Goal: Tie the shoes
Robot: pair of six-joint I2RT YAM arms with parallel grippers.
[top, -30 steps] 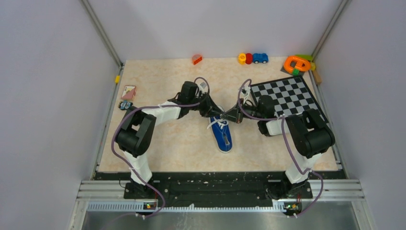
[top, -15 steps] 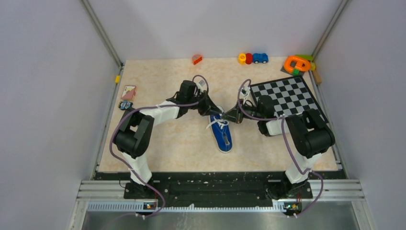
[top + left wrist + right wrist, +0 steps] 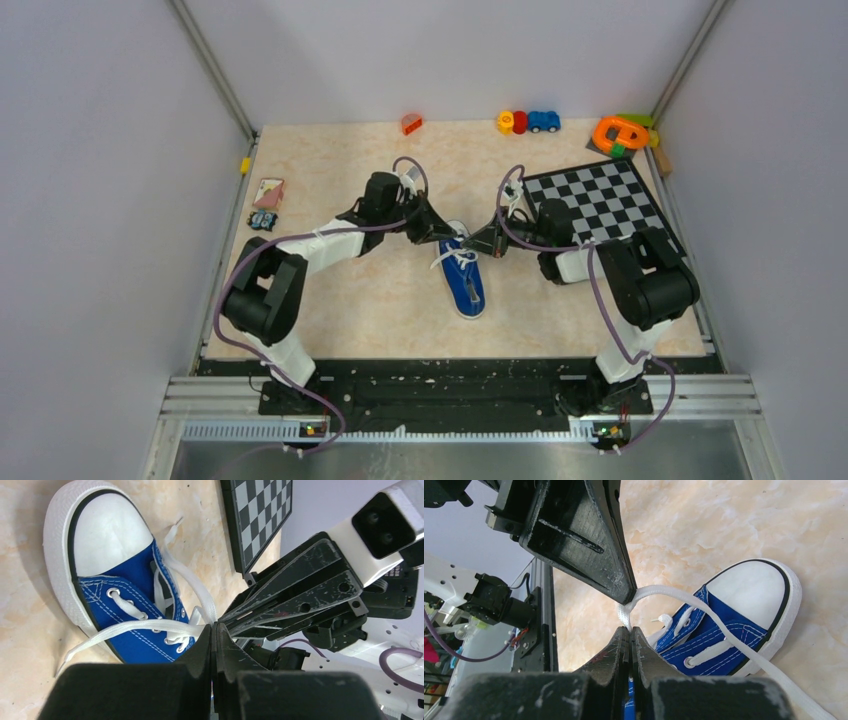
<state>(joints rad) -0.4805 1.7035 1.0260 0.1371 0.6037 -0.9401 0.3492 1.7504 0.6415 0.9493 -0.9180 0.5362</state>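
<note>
The small blue canvas sneaker point(image 3: 466, 287), with its white rubber toe cap and white sole rim, stands sole-down near the middle of the beige marbled counter point(image 3: 350, 300). Its toe points to the far side and its heel to the near side. From the left wrist view we see the sneaker point(image 3: 127, 602) with its white laces point(image 3: 192, 587) loose across the eyelets. One strand trails off onto the counter and another runs up off the shoe.

Both tools meet just above the toe end. The left tool point(image 3: 449, 238) comes in from the left and the right tool point(image 3: 480, 243) from the right, tips almost touching. We see the left tool point(image 3: 214, 630) with its fingers pressed together, pinching a strand of the white laces at its very tip. In the right wrist view the right tool point(image 3: 630, 630) is likewise narrowed to nothing on the white laces point(image 3: 664, 591), which arch in a short loop from its tip up to the tip of the left tool point(image 3: 623, 596).

To the right, just beside the right arm, lies a black-and-white chequered board point(image 3: 597, 200). Along the far edge we note a small orange block point(image 3: 411, 124), a row of yellow, red and blue toys point(image 3: 528, 122) and an orange ring-shaped toy point(image 3: 620, 132). At the left edge lies a small pink-and-white card point(image 3: 268, 190).
</note>
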